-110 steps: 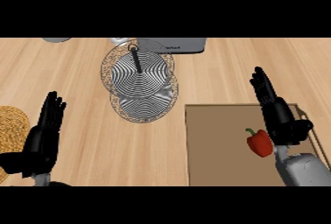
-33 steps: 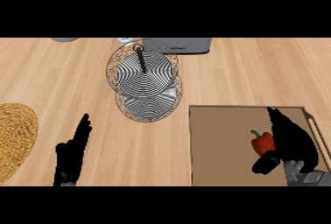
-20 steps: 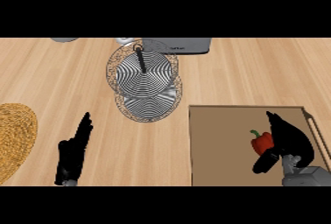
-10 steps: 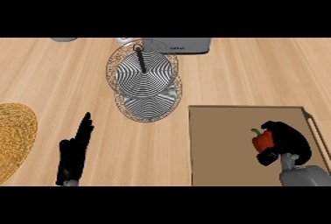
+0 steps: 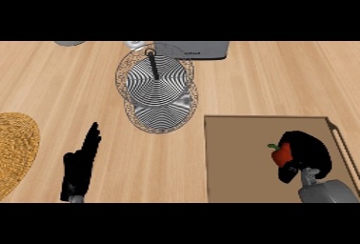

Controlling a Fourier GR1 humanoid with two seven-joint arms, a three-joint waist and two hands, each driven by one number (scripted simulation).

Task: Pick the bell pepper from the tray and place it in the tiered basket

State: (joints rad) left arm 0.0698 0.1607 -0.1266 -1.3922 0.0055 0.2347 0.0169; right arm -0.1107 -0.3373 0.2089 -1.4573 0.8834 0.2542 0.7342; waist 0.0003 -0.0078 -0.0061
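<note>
A light wooden counter with a fine lengthwise grain, seen from steeply above. At the lower right lies a flat, rectangular brown tray with a smooth matte face and a thin raised rim along its right side. On the tray's right half sits the pepper, small, glossy and red, with a short green stem pointing left. The right hand, black, is curled round the pepper from the right, fingers arched over its top and thumb beneath it; only the pepper's left side shows. Its rounded grey forearm enters from the lower right corner.

The basket stands at the top centre, very close to the tray's far left corner: two round wire tiers, offset, patterned in tight black-and-white rings, with a dark upright post.

The left hand shows at the lower left, edge-on, fingers straight and together, holding nothing. A round woven straw mat lies at the left edge.
</note>
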